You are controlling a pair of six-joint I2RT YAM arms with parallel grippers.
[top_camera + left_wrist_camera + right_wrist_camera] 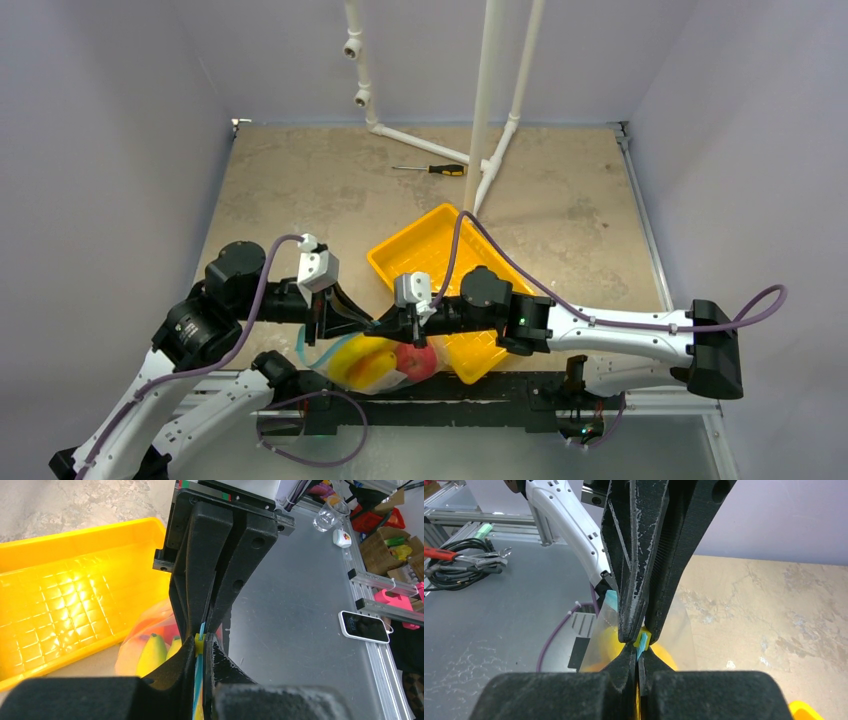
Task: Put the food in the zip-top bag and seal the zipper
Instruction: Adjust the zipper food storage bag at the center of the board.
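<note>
Counted: 1 yellow tray [405, 250], 1 clear bag [131, 652], 1 screwdriver [436, 169], 2 claws. The food [372, 365] is inside the bag. Through the plastic, 1 red apple [415, 361], 1 banana [151, 654] and 1 more yellow piece beside it can be made out, with some orange-red behind. The rest overlap, so the full count cannot be told. No fruit lies in the tray.

The bag hangs from the claws above the table [300, 190], by the tray's near-left side, at the table's near edge, its mouth turned up.

The left claw [201, 652] is pinched nearly flat, its 2 fingers clamping the teal zipper [611, 599], with only the strip between them. The right claw [638, 656] is closed just as tightly on the same strip. The 2 claws meet tip to tip above the bag, just off the tray's near-left side, the left reaching in from the side away from the tray and the right reaching across the tray's near corner. A small yellow slider [642, 639] sits on the zipper right where the fingertips meet.

The screwdriver lies beyond the tray's far corner, well apart from it.
</note>
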